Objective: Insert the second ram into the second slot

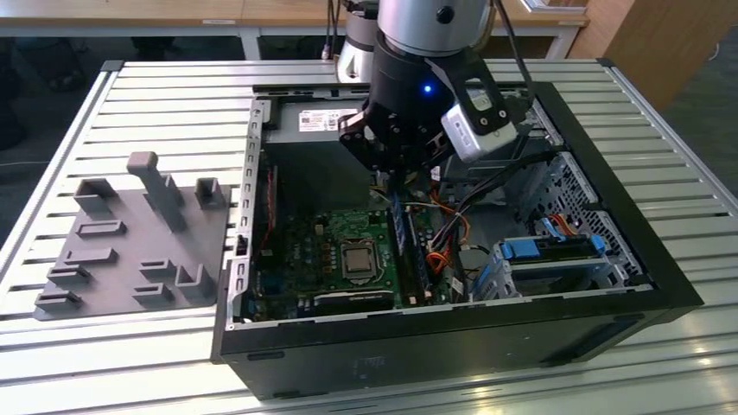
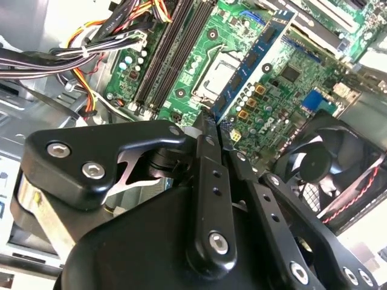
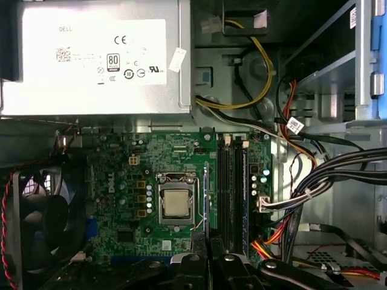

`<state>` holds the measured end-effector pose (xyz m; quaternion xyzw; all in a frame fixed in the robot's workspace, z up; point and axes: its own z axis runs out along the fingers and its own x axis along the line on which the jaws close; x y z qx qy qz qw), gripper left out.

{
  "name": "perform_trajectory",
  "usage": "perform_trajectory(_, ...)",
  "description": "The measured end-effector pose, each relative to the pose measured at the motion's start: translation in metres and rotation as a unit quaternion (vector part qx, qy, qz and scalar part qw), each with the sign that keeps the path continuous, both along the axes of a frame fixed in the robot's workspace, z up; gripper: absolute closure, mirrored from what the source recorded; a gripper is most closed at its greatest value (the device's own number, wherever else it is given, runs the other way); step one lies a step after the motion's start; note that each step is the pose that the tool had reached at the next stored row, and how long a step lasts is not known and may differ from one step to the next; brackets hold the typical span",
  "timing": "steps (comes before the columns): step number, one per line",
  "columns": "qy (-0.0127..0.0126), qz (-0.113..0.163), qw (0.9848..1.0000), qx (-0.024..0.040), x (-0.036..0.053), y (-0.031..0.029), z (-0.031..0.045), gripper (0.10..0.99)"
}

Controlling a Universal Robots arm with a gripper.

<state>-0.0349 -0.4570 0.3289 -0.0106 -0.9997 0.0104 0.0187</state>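
We pinch the second ram (image 2: 251, 60) in the gripper (image 2: 208, 125), jaws pressed on its end. At the exterior view's centre it stands upright over the motherboard (image 1: 311, 251), beside the memory slots (image 3: 233, 187).

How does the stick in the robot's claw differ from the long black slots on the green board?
The second ram is blue-green with black chips, while the slots are black. The ram is clamped in the gripper, whereas the slots sit fixed on the motherboard. Both are long and narrow, and they run roughly parallel.
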Motion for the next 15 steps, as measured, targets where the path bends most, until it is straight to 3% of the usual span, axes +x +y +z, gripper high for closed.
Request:
perform_trajectory(3, 0.0000, 0.015, 0.9999, 0.0000, 0.0006, 0.0000, -0.0033, 0.949)
perform_trajectory(15, 0.0000, 0.015, 0.9999, 0.0000, 0.0098, 0.0000, -0.0252, 0.949)
